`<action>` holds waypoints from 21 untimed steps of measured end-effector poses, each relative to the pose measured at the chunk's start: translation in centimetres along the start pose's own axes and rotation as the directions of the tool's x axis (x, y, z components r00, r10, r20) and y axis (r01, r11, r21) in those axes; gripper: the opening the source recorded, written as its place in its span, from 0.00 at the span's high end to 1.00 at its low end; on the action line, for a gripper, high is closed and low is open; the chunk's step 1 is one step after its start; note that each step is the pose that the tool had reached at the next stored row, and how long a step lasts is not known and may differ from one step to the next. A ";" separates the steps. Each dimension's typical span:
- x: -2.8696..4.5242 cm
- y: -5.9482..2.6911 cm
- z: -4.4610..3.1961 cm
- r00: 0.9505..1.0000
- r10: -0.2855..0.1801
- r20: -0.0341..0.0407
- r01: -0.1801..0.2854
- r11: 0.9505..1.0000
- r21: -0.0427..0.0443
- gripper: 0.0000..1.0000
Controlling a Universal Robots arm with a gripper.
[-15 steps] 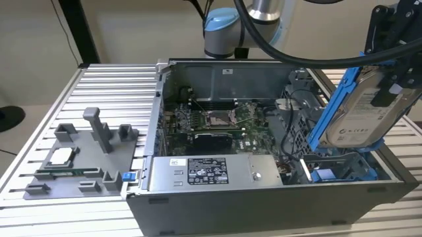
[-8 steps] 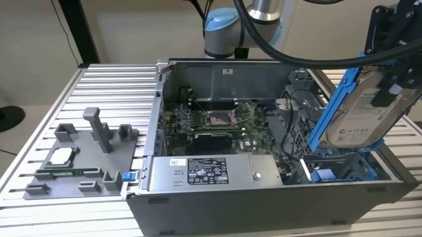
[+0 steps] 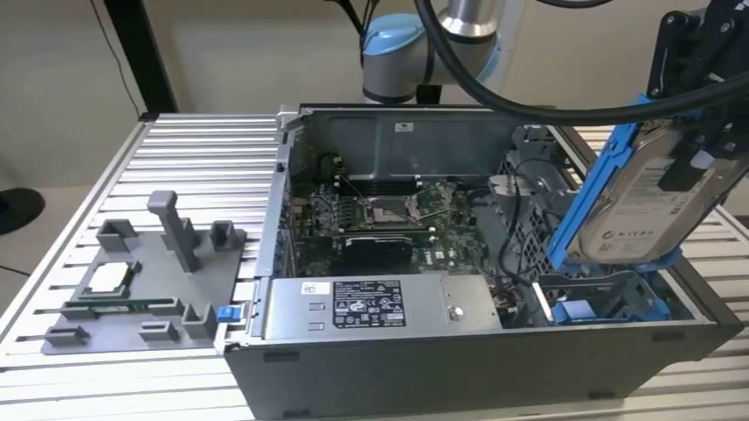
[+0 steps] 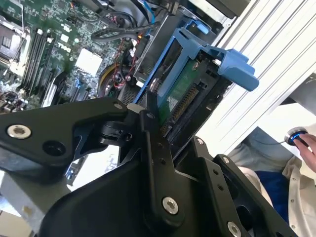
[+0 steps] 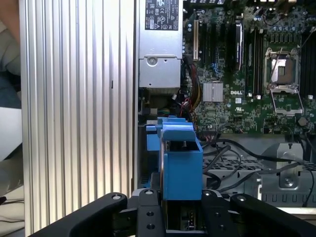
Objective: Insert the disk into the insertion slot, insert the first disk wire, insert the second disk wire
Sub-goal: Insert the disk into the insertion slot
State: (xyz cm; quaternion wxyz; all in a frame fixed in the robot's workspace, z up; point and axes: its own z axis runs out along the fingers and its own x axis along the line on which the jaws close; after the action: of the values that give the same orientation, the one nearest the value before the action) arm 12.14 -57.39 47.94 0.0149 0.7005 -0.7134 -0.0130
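Note:
My gripper (image 3: 693, 132) is shut on the disk (image 3: 650, 202), a silver drive with a white label in a bright blue carrier. It holds the disk tilted on edge above the right end of the open computer case. In the second wrist view the disk's green underside (image 4: 185, 98) shows between the black fingers (image 4: 148, 118). In the first wrist view the blue carrier (image 5: 180, 158) stands up from the gripper (image 5: 180, 215). Directly below lies the insertion slot (image 3: 609, 303), a grey bay with blue tabs. Black cables (image 3: 506, 246) hang beside it; I cannot tell which are the disk wires.
Inside the case are the motherboard (image 3: 387, 219), the grey labelled power-supply box (image 3: 363, 307) and a perforated cage (image 3: 532, 219). A grey fixture with small parts (image 3: 140, 289) sits on the ribbed table (image 3: 199, 149). A person's hand (image 4: 307, 148) rests beyond the table edge.

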 end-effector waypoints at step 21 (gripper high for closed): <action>0.30 -0.46 2.50 1.000 0.000 0.000 0.000 1.000 -0.001 1.00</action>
State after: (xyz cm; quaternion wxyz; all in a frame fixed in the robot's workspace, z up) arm 12.49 -57.70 45.42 0.0155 0.7005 -0.7134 -0.0133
